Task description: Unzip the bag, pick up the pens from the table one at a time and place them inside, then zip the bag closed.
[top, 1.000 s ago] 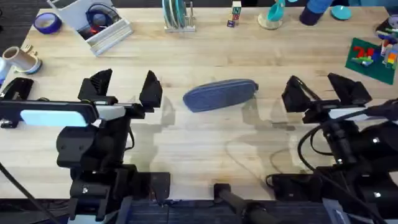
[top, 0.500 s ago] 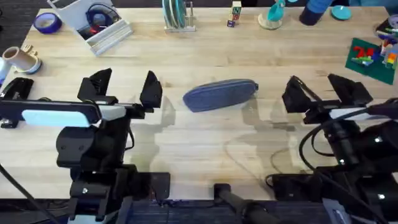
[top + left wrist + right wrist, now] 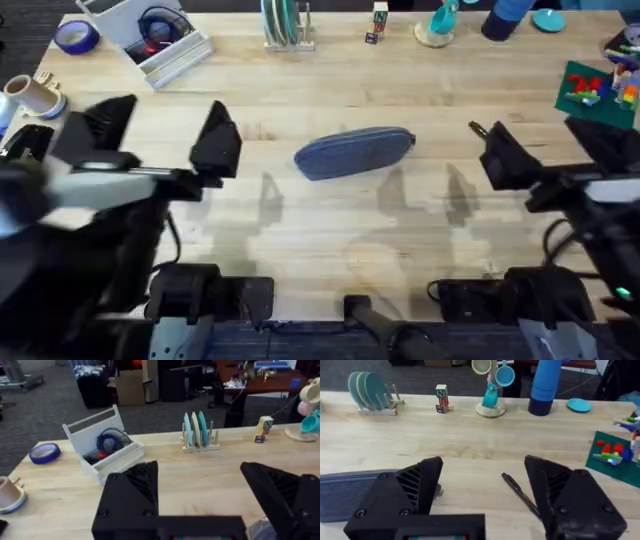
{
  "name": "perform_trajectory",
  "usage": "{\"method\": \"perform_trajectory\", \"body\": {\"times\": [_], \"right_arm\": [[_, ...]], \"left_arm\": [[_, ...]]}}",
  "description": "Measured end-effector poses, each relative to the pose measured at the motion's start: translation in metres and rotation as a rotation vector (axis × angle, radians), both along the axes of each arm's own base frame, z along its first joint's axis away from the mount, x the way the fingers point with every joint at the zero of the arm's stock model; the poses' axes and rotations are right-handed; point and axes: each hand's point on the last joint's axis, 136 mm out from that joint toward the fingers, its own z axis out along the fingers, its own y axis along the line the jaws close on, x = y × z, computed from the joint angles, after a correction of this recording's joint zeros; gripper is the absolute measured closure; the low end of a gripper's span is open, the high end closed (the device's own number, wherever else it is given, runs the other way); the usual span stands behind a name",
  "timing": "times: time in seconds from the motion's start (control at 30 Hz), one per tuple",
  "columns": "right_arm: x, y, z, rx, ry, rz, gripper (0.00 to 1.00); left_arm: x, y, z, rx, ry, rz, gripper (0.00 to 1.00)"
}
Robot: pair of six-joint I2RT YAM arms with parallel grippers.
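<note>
Over bare table [image 3: 330, 215], both grippers [image 3: 160, 135] [image 3: 555, 150] gape wide, holding nothing.

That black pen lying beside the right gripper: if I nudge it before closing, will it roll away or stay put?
The pen is slim and round, lying flat on the bare wooden table, so a sideways nudge would probably roll it. It looks light and stiff, likely to skid or pivot if one finger touches first. The right gripper is open; closing across its length seems safest.

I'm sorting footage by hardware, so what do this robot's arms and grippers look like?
Both arms are black with loose black cables; the left one carries a white, light-blue-tinted section. Left gripper and right gripper each have two chunky, wedge-shaped black fingers with ribbed inner faces and small screws.
</note>
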Motion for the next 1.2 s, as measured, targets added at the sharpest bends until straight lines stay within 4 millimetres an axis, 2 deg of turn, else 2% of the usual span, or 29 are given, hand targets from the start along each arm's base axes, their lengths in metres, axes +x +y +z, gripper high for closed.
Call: {"method": "perform_trajectory", "body": {"times": [0.13,0.23,0.53,0.8,1.0,1.2], "right_arm": [[-0.013,0.0,0.022,-0.01,-0.011,0.002,0.005],[-0.022,0.0,0.036,-0.016,-0.02,0.002,0.006],[-0.03,0.0,0.059,-0.029,0.053,0.006,0.005],[-0.03,0.0,0.079,-0.045,0.17,0.011,0.005],[-0.023,0.0,0.083,-0.073,0.314,0.024,0.005],[-0.015,0.0,0.086,-0.08,0.452,0.032,0.005]], "left_arm": [[-0.015,0.0,0.03,0.0,-0.023,0.0,0.006],[-0.02,0.0,0.044,0.001,-0.004,-0.002,0.007],[-0.019,-0.003,0.077,0.003,0.085,-0.019,0.006],[-0.003,-0.004,0.089,0.002,0.214,-0.022,0.008],[0.009,-0.004,0.093,0.001,0.324,-0.022,0.008],[0.013,-0.004,0.103,-0.006,0.406,-0.021,0.008]]}}
